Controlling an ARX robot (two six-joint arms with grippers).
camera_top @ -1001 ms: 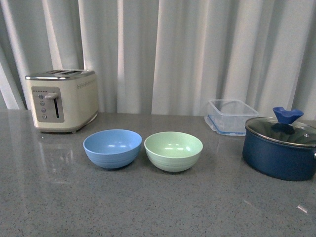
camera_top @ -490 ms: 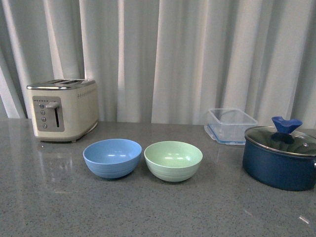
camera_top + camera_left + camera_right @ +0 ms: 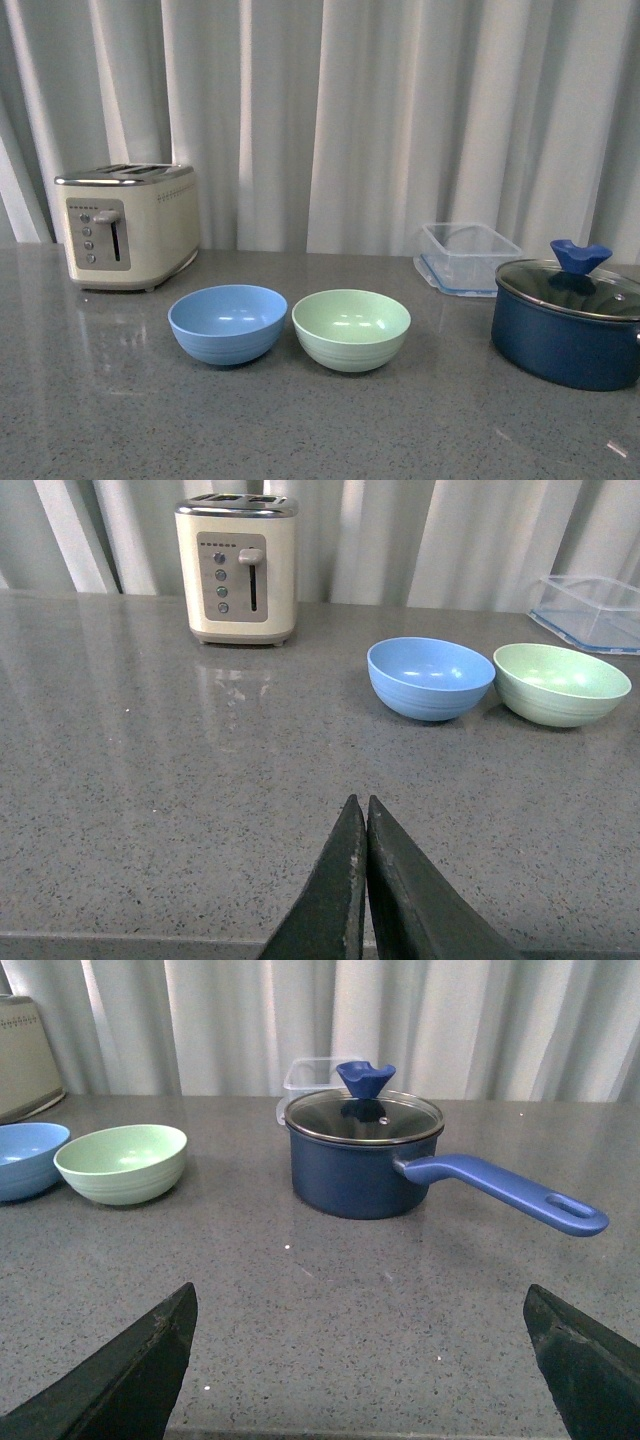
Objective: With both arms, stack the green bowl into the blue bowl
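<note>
The green bowl [image 3: 351,329] and the blue bowl [image 3: 228,322] sit upright side by side on the grey counter, blue on the left, almost touching. Neither arm shows in the front view. In the left wrist view my left gripper [image 3: 361,802] is shut and empty near the counter's front edge, well short of the blue bowl [image 3: 430,677] and green bowl [image 3: 561,683]. In the right wrist view my right gripper [image 3: 360,1300] is wide open with nothing between its fingers; the green bowl [image 3: 122,1163] lies far off to one side, with the blue bowl [image 3: 22,1159] beyond it.
A cream toaster [image 3: 128,225] stands at the back left. A clear plastic container [image 3: 467,258] sits at the back right. A dark navy lidded pot [image 3: 570,322] stands right of the green bowl, its long blue handle [image 3: 505,1193] reaching toward the right gripper's side.
The whole scene sits lower in the front view than one second ago, as the camera has tilted. The bowls have not moved relative to each other.
</note>
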